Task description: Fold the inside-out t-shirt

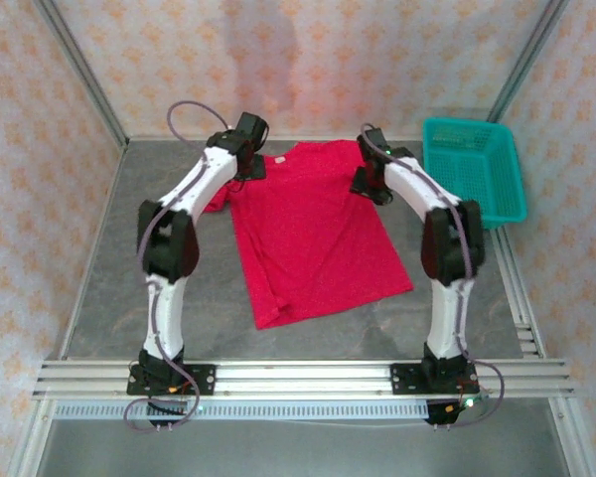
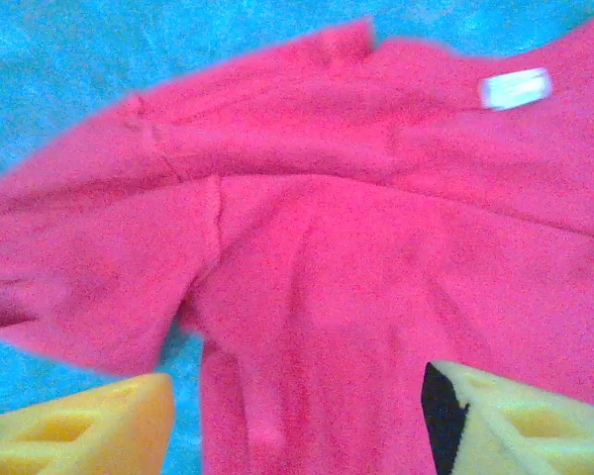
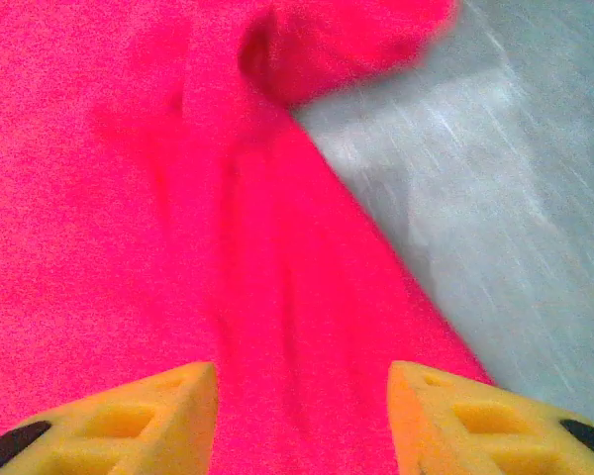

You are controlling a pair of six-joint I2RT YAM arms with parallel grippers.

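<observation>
Because the grey surface (image 1: 179, 298) carries the inside-out t-shirt (image 1: 313, 234) spread flat, its long axis running from the collar at the far end to the hem near the arm bases, the cloth stretches back toward the robot from both grippers. The left gripper (image 1: 248, 167) hangs over the left shoulder seam and the right gripper (image 1: 370, 182) over the right side edge. Both are released, jaws apart above the cloth. The white neck label (image 2: 515, 87) lies just beyond the left gripper.
</observation>
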